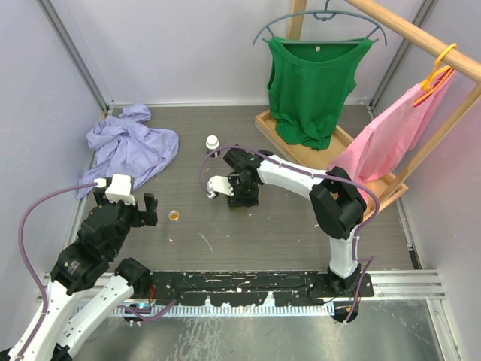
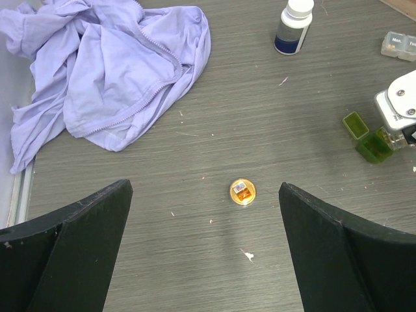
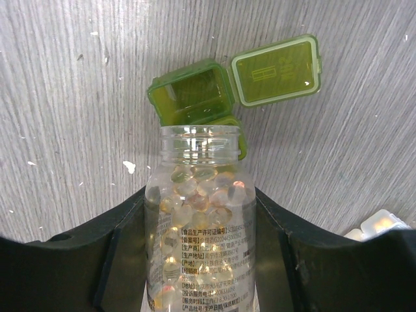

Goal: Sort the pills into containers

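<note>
Olive-green translucent plastic, the green pill case (image 3: 195, 97) lies on the table (image 3: 65, 97) with one lid flipped back. Its open compartment sits right at the mouth of the uncapped pill bottle (image 3: 198, 227), which the right gripper (image 3: 201, 195) clamps by its body. The case looks feather-light and likely to skid if the bottle rim nudges it, so steadying it by its long sides seems safest. The softgels look slick and could pour out fast. The clear pill case (image 3: 380, 224) lies near the right finger, crowding that side, and the other side looks freer. The left gripper (image 2: 203, 188) hangs spread and empty above a gold cap (image 2: 242, 192), well apart.
</note>
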You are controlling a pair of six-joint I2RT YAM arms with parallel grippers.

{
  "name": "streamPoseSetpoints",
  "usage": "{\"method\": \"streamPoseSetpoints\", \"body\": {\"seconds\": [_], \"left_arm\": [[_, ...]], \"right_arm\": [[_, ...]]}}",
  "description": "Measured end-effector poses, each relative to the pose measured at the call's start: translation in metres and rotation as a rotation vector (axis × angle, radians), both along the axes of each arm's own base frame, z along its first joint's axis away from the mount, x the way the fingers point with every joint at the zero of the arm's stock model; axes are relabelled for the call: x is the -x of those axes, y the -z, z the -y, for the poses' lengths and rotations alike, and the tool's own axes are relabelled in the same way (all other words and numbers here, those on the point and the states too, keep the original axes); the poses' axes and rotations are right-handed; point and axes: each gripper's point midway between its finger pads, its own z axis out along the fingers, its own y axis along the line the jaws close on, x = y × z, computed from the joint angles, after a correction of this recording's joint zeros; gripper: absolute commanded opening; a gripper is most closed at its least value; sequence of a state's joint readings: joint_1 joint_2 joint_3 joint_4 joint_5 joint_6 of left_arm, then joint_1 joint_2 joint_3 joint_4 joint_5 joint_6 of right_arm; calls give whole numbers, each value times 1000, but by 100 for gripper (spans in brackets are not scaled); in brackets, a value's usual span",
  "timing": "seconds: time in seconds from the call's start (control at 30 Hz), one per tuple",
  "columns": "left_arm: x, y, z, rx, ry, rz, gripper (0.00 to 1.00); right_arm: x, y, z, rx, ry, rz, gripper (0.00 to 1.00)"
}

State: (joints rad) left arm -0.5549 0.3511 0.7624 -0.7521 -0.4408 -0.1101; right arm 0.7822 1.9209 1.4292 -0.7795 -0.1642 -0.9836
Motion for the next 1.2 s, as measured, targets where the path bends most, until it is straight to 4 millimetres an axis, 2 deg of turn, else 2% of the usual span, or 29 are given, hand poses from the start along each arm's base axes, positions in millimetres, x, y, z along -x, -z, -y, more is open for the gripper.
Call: {"method": "streamPoseSetpoints", "body": {"seconds": [0.6, 1.2], "left_arm": [[0, 0, 0, 0, 3, 0, 98], [0, 0, 1, -2, 6, 0, 98]], "right_arm": [[-1, -6, 0, 5, -4, 8, 1], [1, -2, -1, 1, -5, 25, 1]]}}
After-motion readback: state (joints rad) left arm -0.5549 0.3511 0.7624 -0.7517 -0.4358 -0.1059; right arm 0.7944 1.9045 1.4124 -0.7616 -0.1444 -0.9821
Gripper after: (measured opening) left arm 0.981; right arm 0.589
